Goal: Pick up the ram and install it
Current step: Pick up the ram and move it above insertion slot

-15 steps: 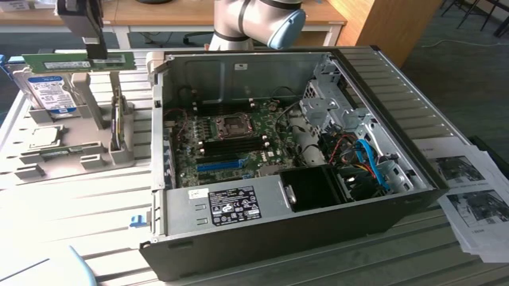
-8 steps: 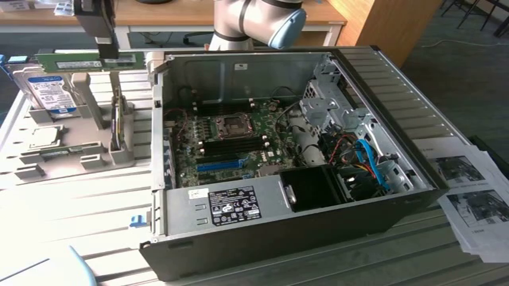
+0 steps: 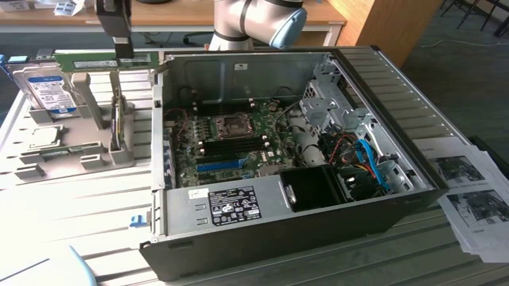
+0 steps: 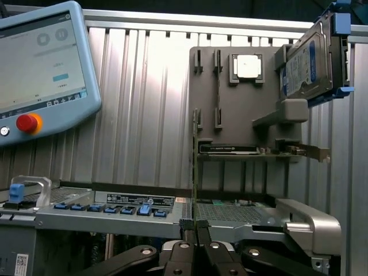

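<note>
The ram [image 3: 102,61], a long green stick with a pale label, hangs level in the air above the grey parts holder [image 3: 87,104], at the exterior view's left of the open computer case [image 3: 374,89]. My gripper [image 3: 124,52] comes down from above and is shut on its upper edge near the end closest to the case. In the wrist view the ram [image 4: 194,172] shows edge-on as a thin line rising from my gripper [image 4: 195,225], whose fingers are pressed together on it. The motherboard [image 3: 238,146] lies inside the case with its dark memory slots beside the processor socket [image 3: 233,124].
A blue-labelled hard drive [image 3: 52,89] and a square silver processor chip [image 3: 44,136] rest on the parts holder. A long blue slot [image 3: 219,165] sits on the motherboard. A teach pendant [image 4: 40,69] lies on the ribbed table. Printed sheets [image 3: 473,196] lie at the case's right.
</note>
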`<state>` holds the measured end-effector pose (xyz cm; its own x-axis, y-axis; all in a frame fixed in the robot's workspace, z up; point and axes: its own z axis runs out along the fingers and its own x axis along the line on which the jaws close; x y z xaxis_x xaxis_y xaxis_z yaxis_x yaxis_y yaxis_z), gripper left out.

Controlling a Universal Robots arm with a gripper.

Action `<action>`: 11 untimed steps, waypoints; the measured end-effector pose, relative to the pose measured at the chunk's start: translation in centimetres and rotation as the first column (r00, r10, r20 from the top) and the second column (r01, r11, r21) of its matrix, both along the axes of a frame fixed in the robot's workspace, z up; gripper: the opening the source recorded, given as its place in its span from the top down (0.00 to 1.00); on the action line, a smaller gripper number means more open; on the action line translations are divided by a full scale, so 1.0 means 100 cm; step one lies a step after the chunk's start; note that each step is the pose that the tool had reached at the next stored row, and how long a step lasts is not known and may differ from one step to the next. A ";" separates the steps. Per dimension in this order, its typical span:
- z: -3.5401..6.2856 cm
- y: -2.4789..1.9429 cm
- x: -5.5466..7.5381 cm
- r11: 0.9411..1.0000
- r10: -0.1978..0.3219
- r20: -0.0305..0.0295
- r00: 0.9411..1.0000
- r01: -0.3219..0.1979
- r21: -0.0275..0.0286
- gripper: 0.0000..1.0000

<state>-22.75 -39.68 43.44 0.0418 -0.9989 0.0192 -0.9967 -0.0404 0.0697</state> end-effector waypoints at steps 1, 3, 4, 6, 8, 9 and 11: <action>0.0000 0.0000 0.003 1.000 0.000 0.000 1.000 0.000 0.000 0.89; 0.0001 0.0000 0.009 1.000 0.000 0.000 1.000 0.000 0.000 0.89; 0.0001 0.0000 0.012 1.000 0.000 0.000 1.000 0.000 0.000 0.89; 0.0000 0.0000 0.017 1.000 0.001 0.000 1.000 -0.001 0.000 0.89; 0.0000 0.0000 0.023 1.000 0.001 0.000 1.000 -0.001 0.000 0.89; 0.0000 0.0000 0.026 1.000 0.001 -0.001 1.000 -0.001 0.000 0.89; 0.0000 0.0000 0.032 1.000 0.001 -0.001 1.000 -0.001 0.000 0.89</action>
